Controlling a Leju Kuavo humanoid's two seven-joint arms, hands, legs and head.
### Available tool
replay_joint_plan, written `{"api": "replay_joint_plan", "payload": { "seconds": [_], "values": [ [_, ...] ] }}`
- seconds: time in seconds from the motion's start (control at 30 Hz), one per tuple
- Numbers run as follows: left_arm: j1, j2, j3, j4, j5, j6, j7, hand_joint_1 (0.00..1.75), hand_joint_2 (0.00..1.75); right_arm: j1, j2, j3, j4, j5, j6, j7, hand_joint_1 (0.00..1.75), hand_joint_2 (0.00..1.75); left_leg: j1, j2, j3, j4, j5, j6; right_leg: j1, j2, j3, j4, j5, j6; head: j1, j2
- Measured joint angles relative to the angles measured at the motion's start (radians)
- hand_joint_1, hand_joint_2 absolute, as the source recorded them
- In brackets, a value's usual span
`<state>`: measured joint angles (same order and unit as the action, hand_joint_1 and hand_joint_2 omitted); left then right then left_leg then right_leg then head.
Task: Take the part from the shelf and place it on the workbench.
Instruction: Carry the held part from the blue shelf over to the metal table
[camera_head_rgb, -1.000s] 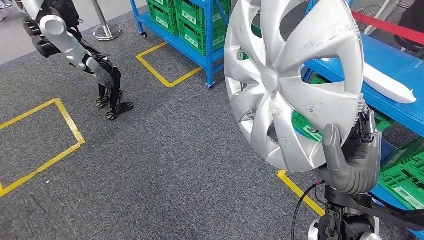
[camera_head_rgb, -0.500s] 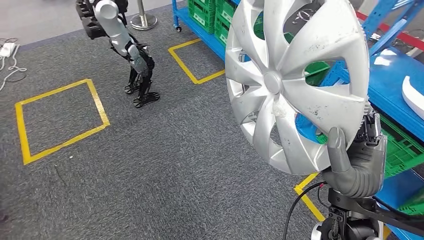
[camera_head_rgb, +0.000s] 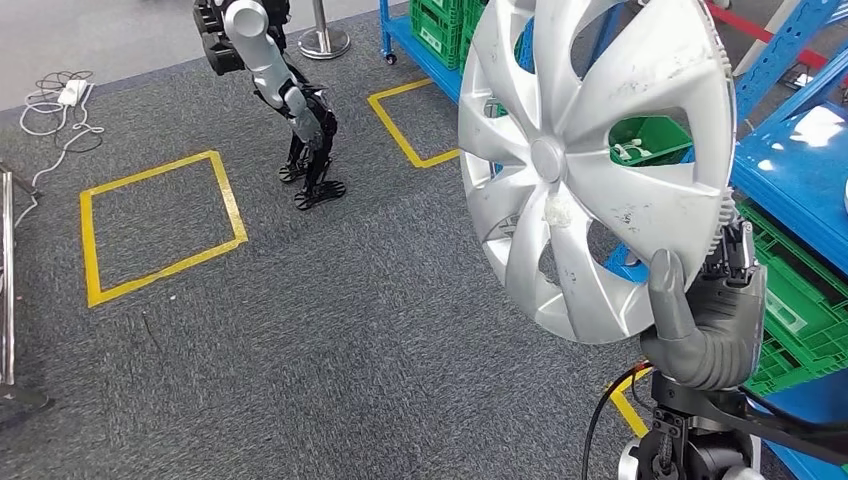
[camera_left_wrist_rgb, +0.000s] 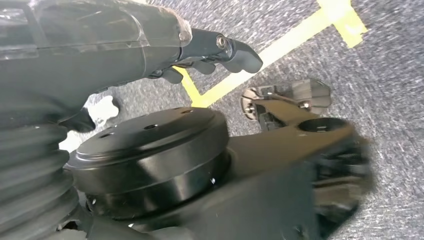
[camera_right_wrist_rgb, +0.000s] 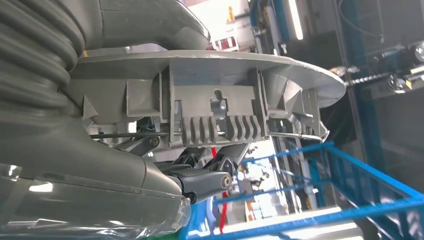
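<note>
The part is a large silver hubcap (camera_head_rgb: 590, 160), scuffed, standing upright on edge above the floor. My right hand (camera_head_rgb: 705, 310) grips it at its lower rim, thumb across the front face and fingers behind. The right wrist view shows the hubcap's ribbed back rim (camera_right_wrist_rgb: 215, 100) clamped between the grey thumb (camera_right_wrist_rgb: 150, 25) and the dark fingers (camera_right_wrist_rgb: 205, 180). My left hand (camera_head_rgb: 315, 150) is out of the head view, holding nothing. In the left wrist view its fingers (camera_left_wrist_rgb: 220, 47) reach out loosely over the carpet.
Blue shelving with green crates (camera_head_rgb: 800, 290) stands at the right, with more crates (camera_head_rgb: 440, 20) at the top. A blue bench surface (camera_head_rgb: 810, 150) lies behind the hubcap. Yellow taped squares (camera_head_rgb: 160, 225) mark the grey carpet. A stanchion base (camera_head_rgb: 325, 42), cables (camera_head_rgb: 65, 100) and a metal leg (camera_head_rgb: 8, 280) are around.
The camera has turned, so the floor squares, shelves and the other standing robot have slid rightward in the picture. The right hand keeps the same hold on the hubcap.
</note>
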<state>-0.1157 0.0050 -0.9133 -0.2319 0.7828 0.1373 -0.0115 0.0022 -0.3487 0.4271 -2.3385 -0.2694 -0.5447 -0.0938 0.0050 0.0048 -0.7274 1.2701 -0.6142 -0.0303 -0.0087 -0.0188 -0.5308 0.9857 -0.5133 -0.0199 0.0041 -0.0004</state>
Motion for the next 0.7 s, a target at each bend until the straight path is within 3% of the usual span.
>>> {"api": "replay_joint_plan", "payload": {
  "seconds": [0.03, 0.07, 0.13, 0.2, 0.23, 0.3, 0.37, 0.43, 0.5, 0.53, 0.57, 0.63, 0.7],
  "values": [
    [0.000, 0.000, 0.000, 0.000, 0.000, 0.000, 0.000, 0.00, 1.75, 0.000, 0.000, 0.000, 0.001, 0.000, 0.000, 0.000, 1.75, 1.75, 0.003, -0.001, -0.004, 0.012, 0.006, -0.003, 0.000, -0.010, -0.001, 0.002, -0.001, 0.001, -0.004, 0.000],
    [0.000, 0.000, 0.000, 0.000, 0.000, 0.000, 0.000, 0.00, 1.75, 0.001, 0.000, 0.000, 0.001, 0.000, 0.000, 0.000, 1.75, 1.75, 0.005, 0.002, 0.012, -0.018, 0.030, -0.006, 0.000, -0.018, 0.000, 0.003, -0.003, 0.003, -0.007, 0.000],
    [0.000, 0.000, 0.000, 0.000, 0.000, 0.000, 0.000, 0.00, 1.75, 0.001, 0.000, 0.000, 0.002, 0.000, 0.000, 0.000, 1.75, 1.75, 0.004, 0.039, 0.084, -0.145, 0.088, -0.007, 0.000, -0.033, 0.002, 0.008, -0.009, 0.012, -0.012, 0.000],
    [-0.001, 0.000, 0.000, 0.000, 0.000, 0.000, 0.000, 0.00, 1.75, 0.000, 0.000, 0.000, 0.002, 0.000, 0.000, 0.000, 1.75, 1.75, -0.002, 0.075, 0.129, -0.232, 0.113, 0.004, 0.004, -0.046, 0.003, 0.015, -0.016, 0.023, -0.015, 0.000],
    [-0.001, 0.001, 0.000, 0.000, 0.000, 0.000, 0.000, 0.00, 1.75, 0.000, 0.001, 0.000, 0.002, 0.000, 0.000, 0.000, 1.75, 1.75, -0.006, 0.078, 0.131, -0.242, 0.110, 0.010, 0.006, -0.052, 0.003, 0.016, -0.017, 0.028, -0.015, 0.000],
    [0.000, 0.001, 0.000, 0.000, 0.000, 0.000, 0.000, 0.00, 1.75, -0.001, 0.001, 0.000, 0.002, 0.000, 0.000, 0.000, 1.75, 1.75, -0.007, 0.058, 0.127, -0.245, 0.115, 0.024, 0.004, -0.065, 0.004, 0.018, -0.022, 0.035, -0.010, 0.000],
    [-0.001, 0.002, 0.000, 0.000, 0.000, 0.000, 0.000, 0.00, 1.75, 0.000, 0.002, 0.000, 0.002, 0.000, 0.000, 0.000, 1.75, 1.75, -0.005, 0.036, 0.127, -0.248, 0.120, 0.035, -0.001, -0.045, -0.008, 0.052, -0.053, 0.043, -0.005, 0.000],
    [-0.001, 0.001, 0.000, 0.000, 0.000, 0.000, 0.000, 0.00, 1.75, 0.000, 0.002, -0.001, 0.002, 0.000, 0.000, 0.000, 1.75, 1.75, -0.006, 0.014, 0.127, -0.249, 0.123, 0.044, -0.002, -0.007, -0.055, 0.163, -0.118, 0.047, 0.007, 0.000],
    [-0.001, 0.000, 0.000, 0.000, 0.000, 0.000, -0.001, 0.00, 1.75, 0.000, 0.002, 0.000, 0.003, -0.001, 0.001, 0.000, 1.75, 1.75, -0.009, -0.009, 0.126, -0.249, 0.124, 0.049, -0.001, 0.010, -0.112, 0.286, -0.163, 0.045, 0.019, 0.000],
    [-0.001, -0.001, 0.000, 0.000, 0.000, -0.001, -0.001, 0.00, 1.75, 0.000, 0.002, 0.000, 0.004, -0.002, 0.002, 0.001, 1.75, 1.75, -0.011, -0.021, 0.127, -0.249, 0.124, 0.051, -0.001, 0.013, -0.123, 0.305, -0.158, 0.043, 0.023, 0.000],
    [-0.001, -0.001, 0.000, 0.000, 0.000, -0.001, -0.001, 0.00, 1.75, -0.001, 0.002, 0.000, 0.004, -0.003, 0.002, 0.001, 1.75, 1.75, -0.012, -0.033, 0.128, -0.249, 0.124, 0.051, 0.000, 0.016, -0.115, 0.284, -0.131, 0.039, 0.027, 0.000],
    [-0.001, -0.001, 0.000, 0.000, -0.001, -0.002, -0.002, 0.00, 1.75, -0.003, 0.003, 0.001, 0.005, -0.003, 0.004, 0.002, 1.75, 1.75, -0.014, -0.056, 0.133, -0.248, 0.125, 0.051, 0.000, 0.035, -0.059, 0.157, -0.055, 0.031, 0.033, 0.000],
    [-0.001, -0.002, 0.000, 0.000, -0.002, -0.003, -0.003, 0.00, 1.75, -0.005, 0.003, 0.003, 0.006, -0.003, 0.005, 0.002, 1.75, 1.75, -0.014, -0.073, 0.129, -0.246, 0.127, 0.046, 0.000, 0.060, -0.014, 0.053, -0.016, 0.025, 0.037, 0.000]
  ]
}}
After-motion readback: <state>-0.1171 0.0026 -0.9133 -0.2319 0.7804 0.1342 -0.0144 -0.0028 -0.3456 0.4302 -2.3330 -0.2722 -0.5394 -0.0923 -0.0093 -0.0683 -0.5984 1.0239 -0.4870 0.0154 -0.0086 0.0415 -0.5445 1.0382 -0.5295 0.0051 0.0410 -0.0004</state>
